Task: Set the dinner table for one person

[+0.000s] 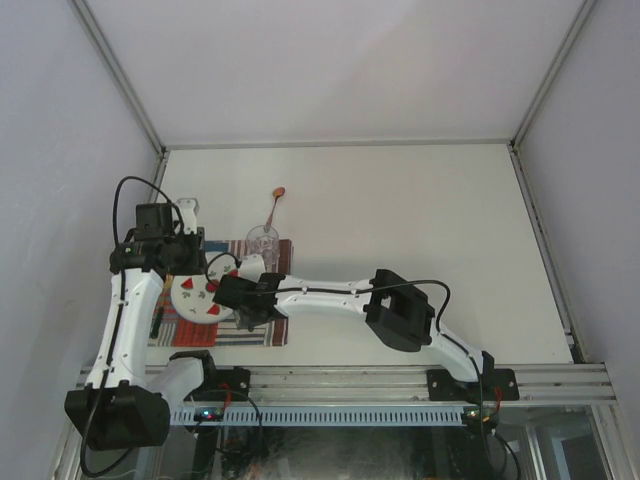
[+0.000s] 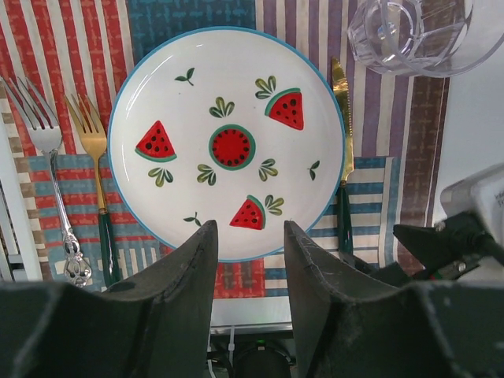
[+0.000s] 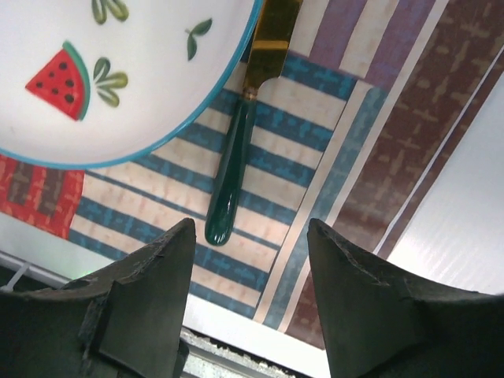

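Knife (image 3: 244, 118) lies just beside the watermelon plate (image 2: 228, 142) as a diner expects, right gripper (image 3: 250, 228) and left gripper (image 2: 249, 228) both open, empty.

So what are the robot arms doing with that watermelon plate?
They're setting the dinner table for one. The plate sits on the placemat, with a silver fork and a gold fork on its left, a knife on its right and a glass beyond the knife. Both are open and empty: the left tool hangs over the plate's far edge, the right tool over the knife's green handle.
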Tool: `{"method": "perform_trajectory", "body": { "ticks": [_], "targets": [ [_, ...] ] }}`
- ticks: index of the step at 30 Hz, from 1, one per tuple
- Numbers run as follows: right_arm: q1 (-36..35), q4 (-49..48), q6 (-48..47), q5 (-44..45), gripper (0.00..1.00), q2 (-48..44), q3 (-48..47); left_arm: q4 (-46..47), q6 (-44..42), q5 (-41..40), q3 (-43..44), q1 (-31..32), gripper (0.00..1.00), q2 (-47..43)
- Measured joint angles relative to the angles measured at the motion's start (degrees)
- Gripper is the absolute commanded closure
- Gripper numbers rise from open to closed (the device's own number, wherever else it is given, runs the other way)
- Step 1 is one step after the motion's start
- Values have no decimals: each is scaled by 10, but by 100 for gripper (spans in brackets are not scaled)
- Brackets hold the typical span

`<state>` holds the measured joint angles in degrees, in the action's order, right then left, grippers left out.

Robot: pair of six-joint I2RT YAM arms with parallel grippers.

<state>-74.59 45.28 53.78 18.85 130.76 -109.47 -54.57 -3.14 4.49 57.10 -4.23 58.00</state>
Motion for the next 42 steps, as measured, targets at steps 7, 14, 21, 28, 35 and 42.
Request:
{"method": "perform_trajectory", "body": {
  "ticks": [7, 14, 21, 28, 35, 42],
  "targets": [
    [19, -14, 1, -16, 41, 29, -16, 0, -1, 13, 0, -15, 57, 3],
    [20, -24, 12, -26, 57, 38, -26, 0, -5, 20, 0, -24, 57, 4],
    [16, -35, 45, -17, 100, 27, 5, 0, -14, 25, 0, -33, 57, 4],
    [10, -42, 78, -1, 100, 21, 17, 0, -21, 35, 0, -38, 57, 4],
    [-1, -45, 127, -6, 100, 21, 19, 0, -29, 39, 0, -47, 57, 2],
    [-29, -41, 178, -7, 100, 21, 19, -1, -40, 49, 0, -53, 57, 0]
  ]
}}
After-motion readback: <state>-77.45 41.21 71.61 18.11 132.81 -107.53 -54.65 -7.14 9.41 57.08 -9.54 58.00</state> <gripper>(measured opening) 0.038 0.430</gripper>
